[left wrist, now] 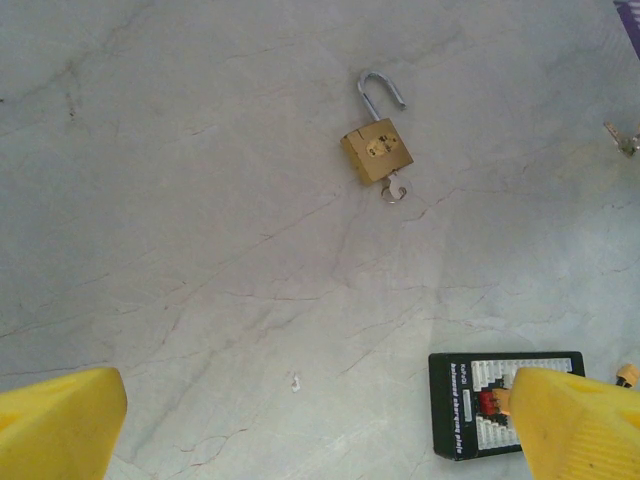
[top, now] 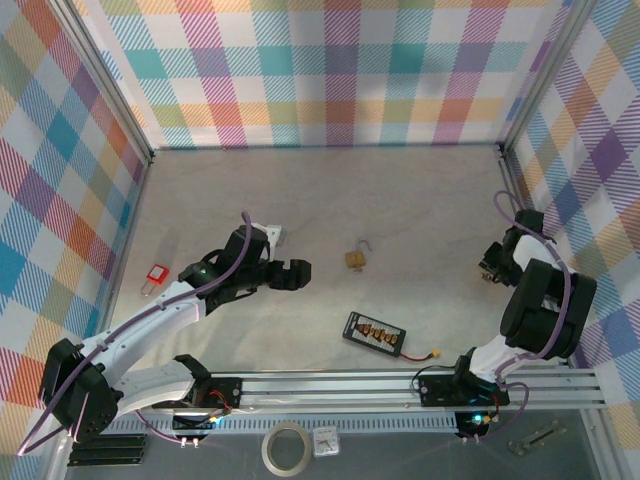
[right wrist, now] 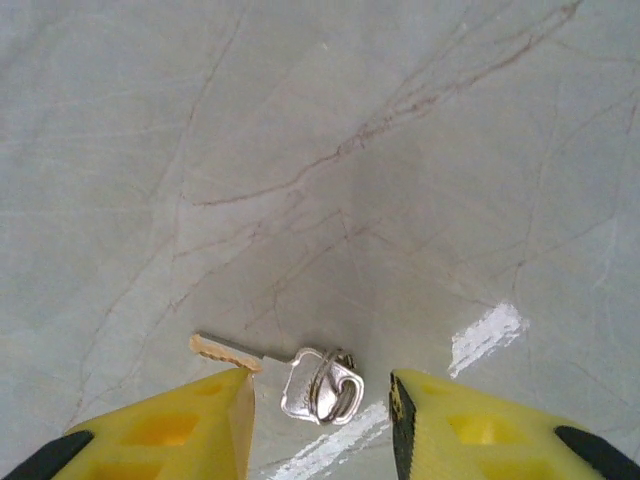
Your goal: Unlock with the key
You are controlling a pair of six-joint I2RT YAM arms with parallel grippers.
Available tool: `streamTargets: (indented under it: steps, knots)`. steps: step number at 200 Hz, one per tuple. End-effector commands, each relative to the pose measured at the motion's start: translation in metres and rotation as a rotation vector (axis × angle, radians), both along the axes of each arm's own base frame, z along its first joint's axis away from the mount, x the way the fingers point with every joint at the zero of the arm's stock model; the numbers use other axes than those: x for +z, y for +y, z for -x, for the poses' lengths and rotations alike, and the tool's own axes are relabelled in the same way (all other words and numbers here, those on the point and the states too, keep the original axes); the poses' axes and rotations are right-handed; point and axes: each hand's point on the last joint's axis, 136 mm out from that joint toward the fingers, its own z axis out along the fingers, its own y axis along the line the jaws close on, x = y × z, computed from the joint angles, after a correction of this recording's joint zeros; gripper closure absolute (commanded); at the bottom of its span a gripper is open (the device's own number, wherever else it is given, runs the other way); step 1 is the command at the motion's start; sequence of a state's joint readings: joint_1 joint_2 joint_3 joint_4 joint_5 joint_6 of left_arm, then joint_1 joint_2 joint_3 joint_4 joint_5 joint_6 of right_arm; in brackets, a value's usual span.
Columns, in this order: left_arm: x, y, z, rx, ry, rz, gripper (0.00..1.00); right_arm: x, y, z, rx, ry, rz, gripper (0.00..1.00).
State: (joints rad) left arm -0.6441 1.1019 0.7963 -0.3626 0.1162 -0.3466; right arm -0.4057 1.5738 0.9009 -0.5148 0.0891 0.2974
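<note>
The key is a small silvery piece with a ring through its head, lying flat on the table. Its toothed blade points left. My right gripper hangs low over it, open, one yellow finger on each side. The left fingertip is just below the blade. From above, the right gripper is near the right wall. The brass padlock lies mid-table with its shackle swung open and a small silvery piece at its lower end. My left gripper stands wide open to the padlock's left, holding nothing.
A black charging board with an orange-plugged lead lies in front of the brass padlock. A red padlock sits near the left wall. Checked walls close the table on three sides. A tape roll lies below the front rail.
</note>
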Motion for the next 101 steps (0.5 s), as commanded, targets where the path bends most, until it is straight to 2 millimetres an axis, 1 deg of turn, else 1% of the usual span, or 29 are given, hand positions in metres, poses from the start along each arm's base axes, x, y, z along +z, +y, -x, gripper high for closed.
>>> streamTargets:
  steps: [1,6,27,42,74,91,101]
  knots:
    - [-0.004,-0.001,0.000,-0.017,0.010,0.001,0.02,-0.003,-0.002,-0.001,0.003,0.021,-0.011,0.62]
    - [-0.004,-0.002,0.000,-0.018,0.011,0.002,0.02,-0.004,-0.001,-0.001,0.003,0.023,-0.014,0.63]
    - [-0.004,-0.002,0.000,-0.019,0.012,0.002,0.03,-0.009,0.001,0.000,0.001,0.026,-0.026,0.64]
    - [-0.005,-0.002,0.000,-0.018,0.012,0.000,0.03,-0.012,0.002,-0.001,0.001,0.024,-0.037,0.67]
    - [-0.007,-0.003,-0.001,-0.023,0.020,-0.006,0.04,-0.017,0.004,-0.001,-0.001,0.026,-0.048,0.68]
    - [-0.007,-0.003,-0.001,-0.023,0.021,-0.008,0.04,-0.020,0.004,-0.001,-0.002,0.032,-0.051,0.71]
    - [-0.006,-0.003,-0.001,-0.024,0.021,-0.006,0.04,-0.021,0.004,-0.001,0.001,0.035,-0.054,0.75]
